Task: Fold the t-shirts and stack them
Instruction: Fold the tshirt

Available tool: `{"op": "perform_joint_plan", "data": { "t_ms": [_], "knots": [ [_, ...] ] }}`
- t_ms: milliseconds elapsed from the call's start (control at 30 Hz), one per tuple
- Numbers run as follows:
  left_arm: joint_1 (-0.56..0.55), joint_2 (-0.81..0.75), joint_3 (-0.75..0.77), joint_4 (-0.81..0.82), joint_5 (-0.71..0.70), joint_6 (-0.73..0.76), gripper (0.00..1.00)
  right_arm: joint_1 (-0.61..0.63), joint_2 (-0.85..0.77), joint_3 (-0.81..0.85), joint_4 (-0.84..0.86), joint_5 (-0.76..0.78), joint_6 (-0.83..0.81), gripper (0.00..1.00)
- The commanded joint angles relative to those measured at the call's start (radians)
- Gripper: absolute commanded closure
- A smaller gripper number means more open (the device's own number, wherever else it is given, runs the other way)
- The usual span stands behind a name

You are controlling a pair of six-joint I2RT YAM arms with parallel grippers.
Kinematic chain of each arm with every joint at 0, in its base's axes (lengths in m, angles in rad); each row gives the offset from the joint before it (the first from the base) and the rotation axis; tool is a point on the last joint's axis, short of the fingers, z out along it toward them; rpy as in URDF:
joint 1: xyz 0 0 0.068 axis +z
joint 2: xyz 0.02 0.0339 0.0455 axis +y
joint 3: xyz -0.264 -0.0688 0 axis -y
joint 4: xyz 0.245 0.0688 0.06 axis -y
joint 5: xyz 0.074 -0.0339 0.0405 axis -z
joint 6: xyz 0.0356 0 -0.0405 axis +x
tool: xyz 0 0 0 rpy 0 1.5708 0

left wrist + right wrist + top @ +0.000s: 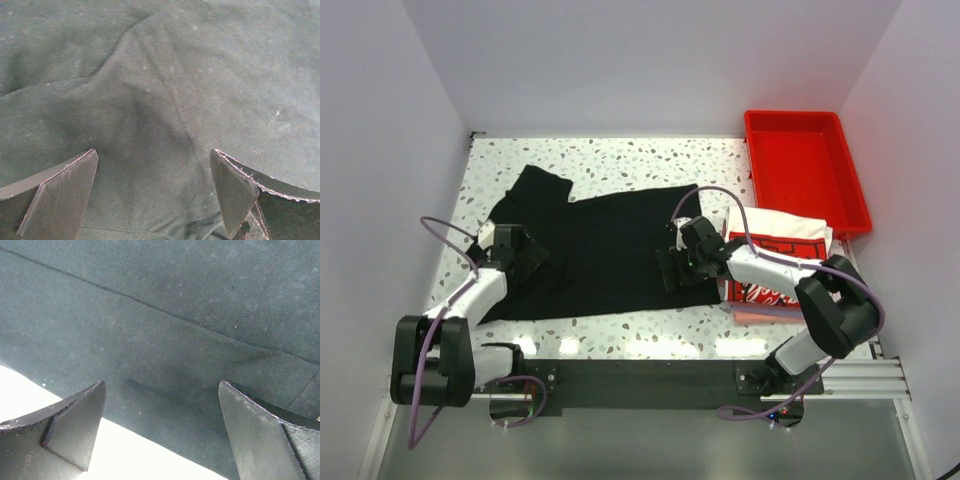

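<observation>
Top external view showed the left gripper (528, 256) and right gripper (672, 267) both spread wide — each low over the black t-shirt (610, 250), at opposite ends.

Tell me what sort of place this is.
Likely a robotics lab test cell, not a home: plain pale walls box in a speckled table, a left arm and right arm are bolted at its near edge, a black t-shirt spread between them.

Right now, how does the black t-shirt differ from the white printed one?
The black t-shirt lies spread flat in the middle; the white printed t-shirt sits folded at the right edge, by the red tray. The open left fingers and right fingers are over the black one, not the white.
</observation>
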Motion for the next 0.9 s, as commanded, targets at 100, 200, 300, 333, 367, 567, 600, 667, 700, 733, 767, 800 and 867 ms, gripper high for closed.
{"op": "perform_joint_plan", "data": {
  "t_ms": [100, 200, 300, 333, 367, 567, 600, 667, 700, 733, 767, 800, 867],
  "knots": [
    [0.015, -0.136, -0.016, -0.221, -0.105, -0.052, 0.00, 0.014, -0.107, -0.047, -0.077, -0.064, 0.013, 0.01],
    [0.015, -0.177, 0.068, -0.213, -0.108, -0.032, 0.00, 0.014, -0.141, 0.050, -0.149, -0.072, -0.026, 0.01],
    [0.015, -0.144, 0.215, -0.215, -0.111, -0.015, 0.00, 0.009, -0.168, 0.158, -0.158, 0.003, -0.028, 0.01],
    [0.015, -0.102, 0.304, -0.213, -0.118, -0.004, 0.00, -0.003, -0.168, 0.185, -0.160, 0.020, -0.028, 0.01],
    [0.015, -0.075, 0.348, -0.205, -0.122, 0.014, 0.00, -0.017, -0.161, 0.232, -0.164, 0.032, -0.023, 0.01],
    [0.018, 0.266, 0.744, -0.221, -0.162, 0.126, 0.00, -0.166, -0.075, 0.359, -0.152, -0.021, 0.032, 0.01],
    [0.018, 0.321, 0.804, -0.250, -0.157, 0.166, 0.00, -0.175, -0.053, 0.370, -0.152, -0.015, 0.024, 0.01],
    [0.018, 0.485, 0.983, -0.286, -0.160, 0.195, 0.00, -0.189, -0.032, 0.406, -0.152, 0.041, -0.002, 0.01],
    [0.018, 0.592, 1.040, -0.308, -0.157, 0.235, 0.00, -0.190, -0.021, 0.421, -0.157, 0.067, -0.010, 0.01],
    [0.019, 0.643, 1.152, -0.322, -0.154, 0.250, 0.00, -0.193, 0.006, 0.451, -0.169, 0.093, -0.013, 0.01],
    [0.019, 0.697, 1.209, -0.337, -0.152, 0.264, 0.00, -0.194, 0.019, 0.465, -0.171, 0.138, -0.017, 0.01],
    [0.019, 0.749, 1.267, -0.377, -0.145, 0.292, 0.00, -0.195, 0.034, 0.476, -0.166, 0.155, -0.031, 0.01],
    [0.019, 0.898, 1.442, -0.414, -0.142, 0.307, 0.00, -0.203, 0.078, 0.519, -0.165, 0.207, -0.034, 0.01]
  ]
}}
